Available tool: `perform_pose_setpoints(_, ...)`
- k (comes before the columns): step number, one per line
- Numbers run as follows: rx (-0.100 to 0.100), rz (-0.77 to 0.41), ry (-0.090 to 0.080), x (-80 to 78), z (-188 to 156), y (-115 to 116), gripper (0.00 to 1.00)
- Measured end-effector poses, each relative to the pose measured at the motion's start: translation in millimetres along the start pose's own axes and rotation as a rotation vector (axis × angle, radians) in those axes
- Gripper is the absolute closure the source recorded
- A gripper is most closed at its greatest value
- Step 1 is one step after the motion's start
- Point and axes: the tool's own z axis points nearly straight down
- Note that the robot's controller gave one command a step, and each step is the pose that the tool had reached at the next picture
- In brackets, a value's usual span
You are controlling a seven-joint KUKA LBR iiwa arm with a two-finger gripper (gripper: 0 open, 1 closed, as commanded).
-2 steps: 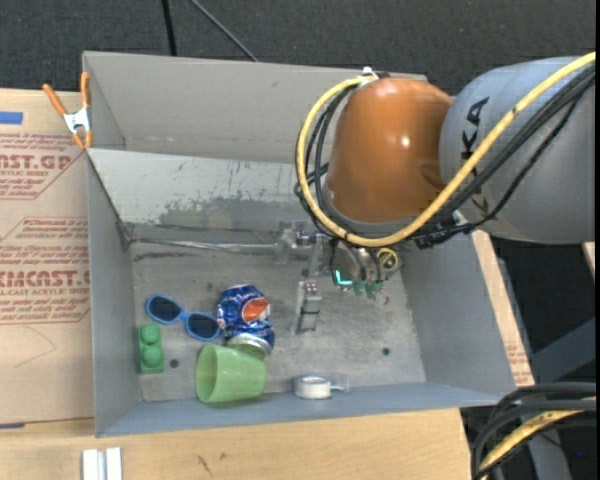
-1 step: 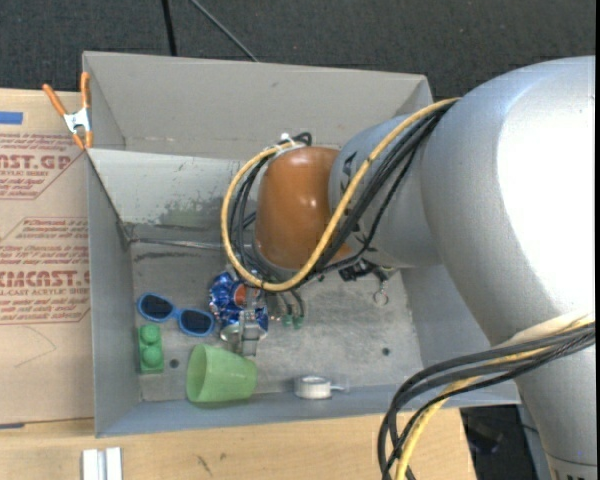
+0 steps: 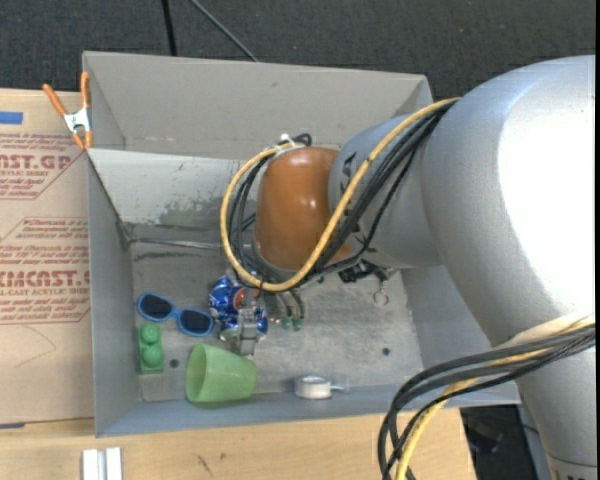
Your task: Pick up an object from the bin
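My gripper [image 3: 248,334] reaches down under the arm's wrist into the front left part of the bin. It sits on or just over a shiny blue crumpled thing with red spots [image 3: 225,296]; how the two touch is hidden by the wrist. A light green plastic cup [image 3: 220,376] lies on its side just in front of the gripper. To the gripper's left lies a pair of blue sunglasses [image 3: 175,314].
A green toy brick [image 3: 150,348] lies by the bin's left wall. A small white tape roll [image 3: 313,388] rests near the front wall. A small metal hook [image 3: 380,295] lies on the floor to the right. The arm covers the bin's right side.
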Motion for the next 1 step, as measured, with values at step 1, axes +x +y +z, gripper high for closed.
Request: perform_pose_setpoints(1,0.001,-0.015,-0.002,34.5,-163.4,-13.4,1.00)
